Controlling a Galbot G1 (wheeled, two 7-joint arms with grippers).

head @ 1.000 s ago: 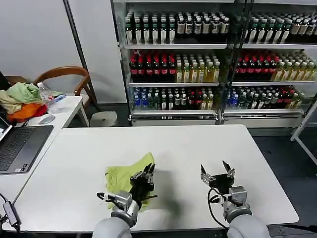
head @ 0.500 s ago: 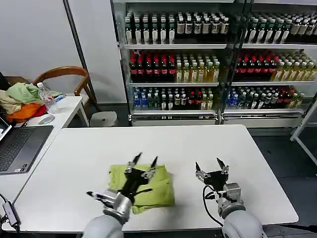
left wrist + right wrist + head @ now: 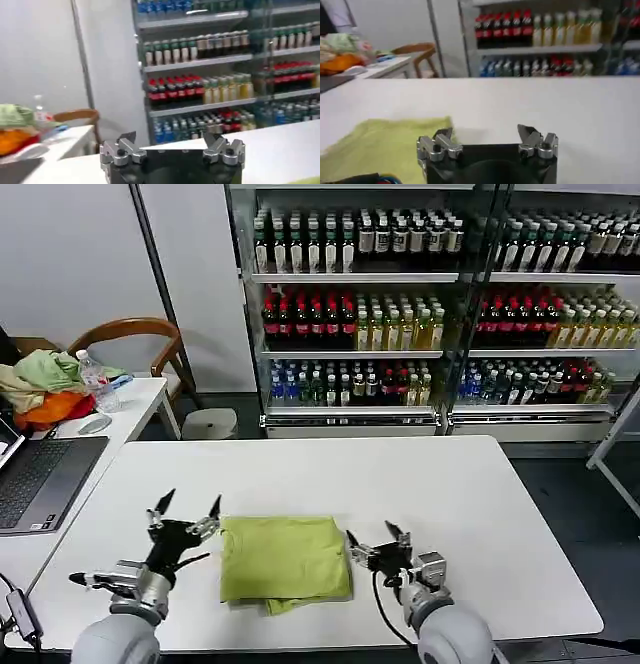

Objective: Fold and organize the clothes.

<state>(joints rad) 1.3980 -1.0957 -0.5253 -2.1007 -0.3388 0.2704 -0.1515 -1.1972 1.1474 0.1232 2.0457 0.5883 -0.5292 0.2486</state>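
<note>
The lime yellow-green T-shirt [image 3: 284, 558] lies folded into a flat rectangle on the white table [image 3: 330, 474], near its front edge. A corner of it shows in the right wrist view [image 3: 380, 145]. My left gripper [image 3: 186, 513] is open just left of the shirt, holding nothing. My right gripper [image 3: 372, 539] is open just right of the shirt's edge, also empty. In the wrist views both sets of jaws stand wide apart: the left gripper [image 3: 172, 145] over bare table, the right gripper [image 3: 485, 137] beside the shirt.
A side table at the left holds a laptop [image 3: 40, 479], a mouse, a water bottle [image 3: 95, 379] and a heap of pale green and orange garments [image 3: 40, 389]. A wooden chair [image 3: 140, 344] stands behind it. Drink shelves [image 3: 430, 304] line the back wall.
My left gripper has let go of the shirt and moved left off it; the shirt now lies flat and folded. My right gripper has moved left toward the shirt's edge.
</note>
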